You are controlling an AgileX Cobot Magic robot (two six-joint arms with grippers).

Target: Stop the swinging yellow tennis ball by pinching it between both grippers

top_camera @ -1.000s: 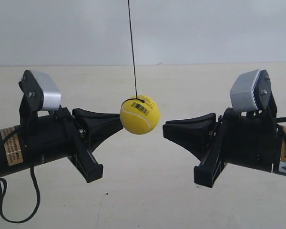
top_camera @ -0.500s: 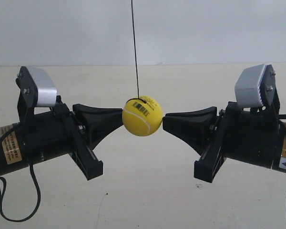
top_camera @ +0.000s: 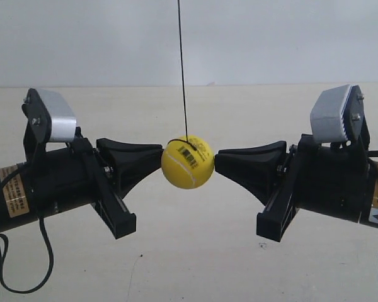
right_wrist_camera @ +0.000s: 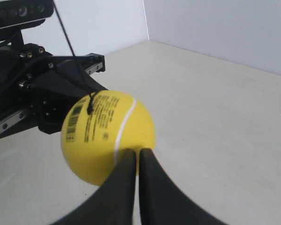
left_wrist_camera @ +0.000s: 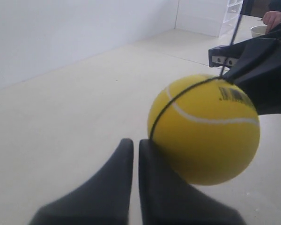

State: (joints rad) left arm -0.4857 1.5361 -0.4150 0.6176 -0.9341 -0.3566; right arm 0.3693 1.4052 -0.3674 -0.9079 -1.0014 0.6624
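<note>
The yellow tennis ball [top_camera: 188, 162] hangs on a thin dark string between the two black grippers. The gripper at the exterior view's left [top_camera: 160, 150] touches the ball's side with its pointed tip. Opposite it, the gripper at the exterior view's right [top_camera: 217, 156] presses its tip against the other side. In the left wrist view the ball [left_wrist_camera: 206, 129] rests against the tip of my left gripper [left_wrist_camera: 132, 142], whose jaws are shut with a hairline gap. In the right wrist view the ball [right_wrist_camera: 105, 133] sits at the tip of my right gripper [right_wrist_camera: 136, 152], jaws also shut.
A pale beige tabletop [top_camera: 189, 251] lies below the arms, with a plain white wall [top_camera: 271, 38] behind. Dark cables [top_camera: 0, 264] hang from the arm at the exterior view's left. White drawers [left_wrist_camera: 236, 9] and a bowl show far off in the left wrist view.
The ball swung slightly toward the exterior view's right and now sits touched by both tips. The arm at that side rose slightly and has since held still.
</note>
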